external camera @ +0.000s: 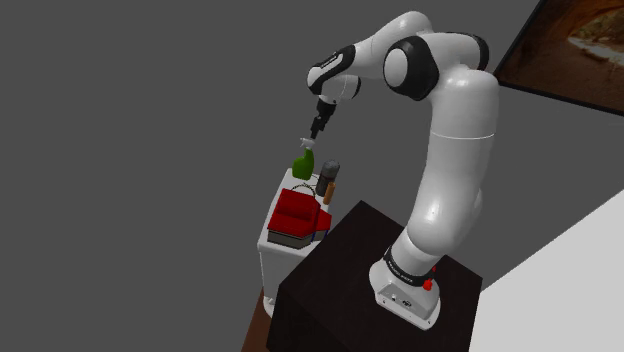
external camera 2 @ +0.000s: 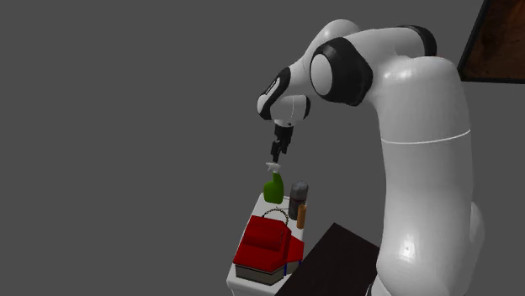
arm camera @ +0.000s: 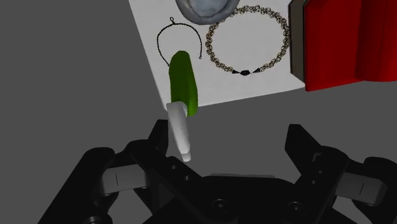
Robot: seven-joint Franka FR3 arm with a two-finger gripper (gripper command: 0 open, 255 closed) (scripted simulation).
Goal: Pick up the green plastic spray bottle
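Tool [external camera: 318, 128] spread above spray bottle [external camera: 303, 162], table [arm camera: 254, 89] corner

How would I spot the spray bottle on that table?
Beside the robot's dark stand is a small white table. At its far end, under the gripper, stands the spray bottle: the only green thing, pale-topped, beside a grey can.

A small white bench [external camera: 270, 262] carries a red box [external camera: 295, 210], a grey canister [external camera: 329, 170], a beaded necklace [arm camera: 245, 72] and a thin black cord [arm camera: 173, 24]; a framed picture [external camera: 575, 45] hangs on the wall behind
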